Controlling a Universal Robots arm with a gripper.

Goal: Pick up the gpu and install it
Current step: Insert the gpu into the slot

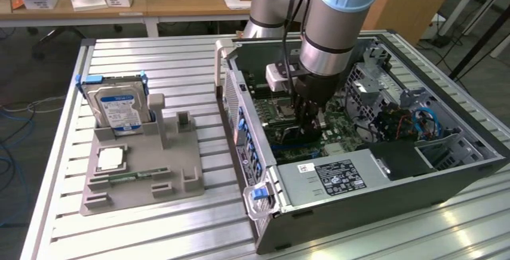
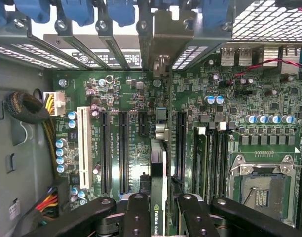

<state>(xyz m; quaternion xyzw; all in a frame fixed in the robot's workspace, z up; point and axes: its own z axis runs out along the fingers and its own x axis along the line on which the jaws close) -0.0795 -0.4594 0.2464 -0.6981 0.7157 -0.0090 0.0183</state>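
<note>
Gripper: black fingers closed from both sides on the gpu, a slim black card seen edge-on in the wrist view, green logo strip at the near end, metal bracket end toward the rear slot openings. Held upright, lined up between 2 long black expansion slots on the green motherboard; whether seated in a slot or just above it cannot be told.

White slot further along the same board, blue-topped capacitors beside it; bare processor socket on the far side of the memory slots.

Blue slot-cover clips lined up along the case's rear wall, past the card's bracket end.

Exterior view, nearest first: grey power supply with black label at the near corner of the open computer case. Arm reaching straight down into the case, gripper low over the board.

Grey parts holder on the slatted table, at the exterior view's left of the case, well apart from it. In it: silver processor lying flat, narrow green memory stick just in front, hard drive with blue-white label standing upright at the far end.

Wooden desk behind the table, with small white items and a black lamp base.
</note>
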